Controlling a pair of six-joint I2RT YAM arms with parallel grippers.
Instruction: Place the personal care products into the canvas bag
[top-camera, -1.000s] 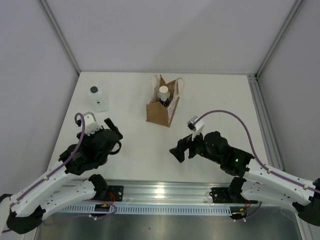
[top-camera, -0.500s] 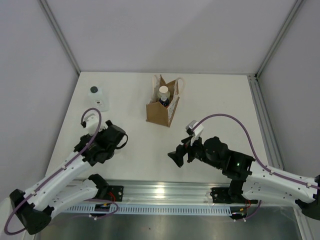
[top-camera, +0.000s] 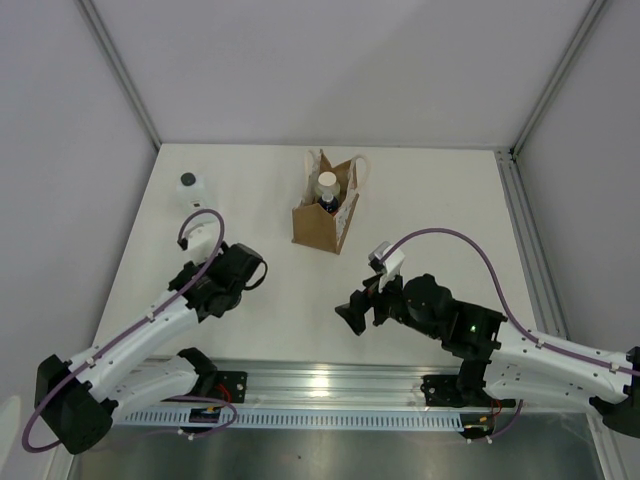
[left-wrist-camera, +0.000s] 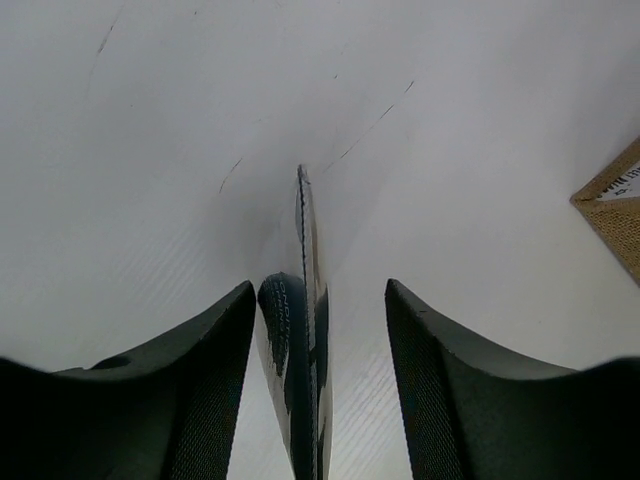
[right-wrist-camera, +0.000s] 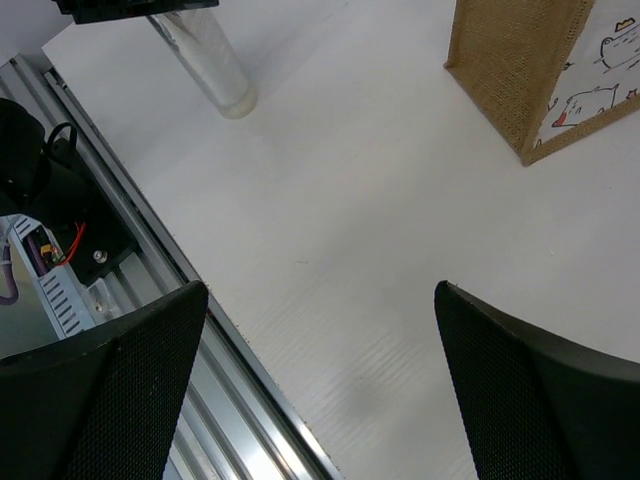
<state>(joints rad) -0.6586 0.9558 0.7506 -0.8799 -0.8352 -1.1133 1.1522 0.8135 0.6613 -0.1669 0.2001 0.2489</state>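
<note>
From above, the clear bottle (top-camera: 189, 186) is seen by the tabletop's (top-camera: 430, 200) far-left corner, the canvas bag (top-camera: 318, 225) near the far edge's middle — cream-white bottle (top-camera: 327, 181) inside. Left wrist: the left gripper (left-wrist-camera: 318, 288) is parted astride another clear object, untouched. Right wrist: the right gripper (right-wrist-camera: 320, 290) is spread wide — empty.

A small upright canvas bag of brown weave (top-camera: 318, 228) stands mouth-up on the far half of the table, its two cream loop handles (top-camera: 358, 170) raised and its whitish side panel (right-wrist-camera: 600, 85) bearing a cartoon print. Inside it stand a cream-white rounded bottle (top-camera: 327, 183) and, touching it on the near side, a dark-blue-capped bottle (top-camera: 327, 203) (its body mostly hidden by the bag wall). A clear squarish bottle with a dark round cap (top-camera: 190, 188) stands upright, well apart to the bag's left.
</note>
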